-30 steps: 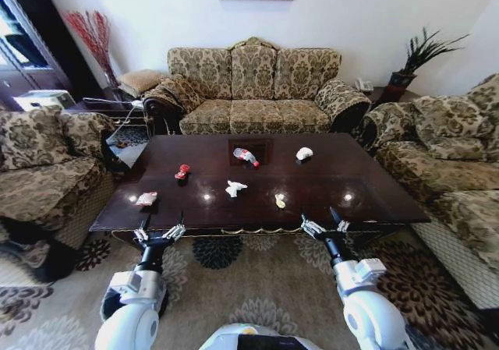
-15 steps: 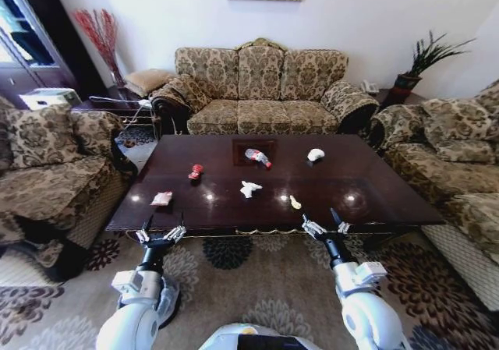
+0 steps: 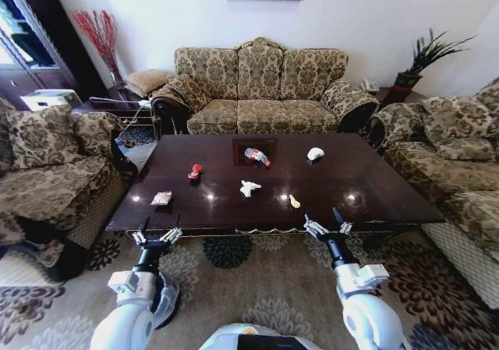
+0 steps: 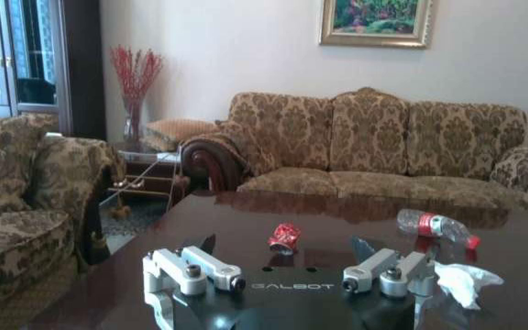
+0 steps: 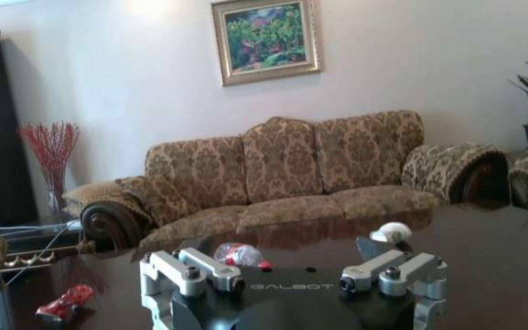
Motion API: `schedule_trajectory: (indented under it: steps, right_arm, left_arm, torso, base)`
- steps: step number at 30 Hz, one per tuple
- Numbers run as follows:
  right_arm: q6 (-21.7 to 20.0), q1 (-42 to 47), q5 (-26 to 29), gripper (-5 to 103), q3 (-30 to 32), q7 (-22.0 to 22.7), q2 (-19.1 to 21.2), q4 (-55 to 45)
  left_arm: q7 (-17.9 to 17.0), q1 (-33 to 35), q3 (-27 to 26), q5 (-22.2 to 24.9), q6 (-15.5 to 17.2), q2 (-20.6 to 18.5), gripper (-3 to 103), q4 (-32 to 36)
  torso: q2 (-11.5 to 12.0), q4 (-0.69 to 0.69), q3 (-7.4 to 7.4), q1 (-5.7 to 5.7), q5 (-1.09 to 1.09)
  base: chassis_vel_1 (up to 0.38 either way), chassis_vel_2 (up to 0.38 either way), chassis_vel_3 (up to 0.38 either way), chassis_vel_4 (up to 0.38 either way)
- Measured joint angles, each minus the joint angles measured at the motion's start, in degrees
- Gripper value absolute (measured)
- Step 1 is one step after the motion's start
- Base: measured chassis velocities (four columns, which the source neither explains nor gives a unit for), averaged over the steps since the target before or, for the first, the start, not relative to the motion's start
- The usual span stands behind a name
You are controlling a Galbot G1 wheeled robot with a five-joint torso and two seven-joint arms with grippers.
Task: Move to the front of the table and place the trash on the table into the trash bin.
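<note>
The robot stands at the front long edge of the desk [image 3: 374, 186], so the approach part of the job looks essentially done, while the clearing part has not begun: every piece of trash lies on the dark glossy top. In the head view the clear bottle [image 3: 255, 157] with its red cap lies near the upper centre of the desk, the crumpled white paper [image 3: 315, 153] to its right toward the upper right, the red wrapper [image 3: 195, 171] left of centre, a second white paper [image 3: 249, 187] in the middle, the yellowish scrap [image 3: 294, 201] just right of that and nearer the front edge, and the pinkish packet [image 3: 161, 198] at the lower left of the desk top. The left pincer [image 3: 157, 233] hovers at the lower left of the frame, just off the desk's front edge, jaws spread wide and holding nothing; its wrist view looks over the desk at the red wrapper [image 4: 285, 236], the bottle [image 4: 434, 225] and a white paper [image 4: 466, 282]. The right pincer [image 3: 327, 224] sits at the lower centre-right, likewise at the front edge, spread wide and empty, with the yellowish scrap the nearest item to it. A trash bin can be partly made out on the floor beside the left arm, so I can tell where the pieces are to go. By my judgement all six pieces remain to be picked up and dropped in the bin.
</note>
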State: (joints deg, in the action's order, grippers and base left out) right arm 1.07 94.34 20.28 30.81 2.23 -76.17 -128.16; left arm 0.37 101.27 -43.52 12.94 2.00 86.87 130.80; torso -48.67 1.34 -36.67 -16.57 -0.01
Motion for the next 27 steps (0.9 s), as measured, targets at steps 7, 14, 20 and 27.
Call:
schedule_trajectory:
  steps: [7,14,20,27]
  right_arm:
    - [1.5,-0.3,-0.4,100,-0.3,0.0,-0.4,1.2]
    - [2.3,0.3,-1.4,100,-0.2,-0.2,-0.6,2.0]
    - [3.5,0.4,-1.5,100,0.1,-0.3,-0.5,2.2]
    - [4.4,0.6,-1.2,100,0.3,-0.4,-0.6,2.0]
  left_arm:
    - [0.0,-0.1,-0.3,0.3,-0.1,-0.4,99,-0.5]
    - [-0.5,0.5,-0.8,1.4,-0.2,-1.5,99,-3.1]
    - [-0.8,0.5,-1.7,1.7,-0.2,-3.4,99,-8.1]
    - [-1.8,0.5,-2.4,1.7,0.4,-5.3,99,-13.3]
  torso:
    - [0.0,-0.01,0.00,0.01,0.02]
    - [0.0,-0.01,0.03,0.08,0.00]
    - [0.0,0.00,-0.01,-0.04,0.01]
    - [0.0,-0.02,0.00,-0.01,-0.02]
  base:
    - [0.161,-0.167,-0.171,0.171]
    - [0.102,-0.146,-0.139,0.139]
    - [0.001,0.008,0.002,-0.012]
    - [0.026,0.057,-0.036,-0.064]
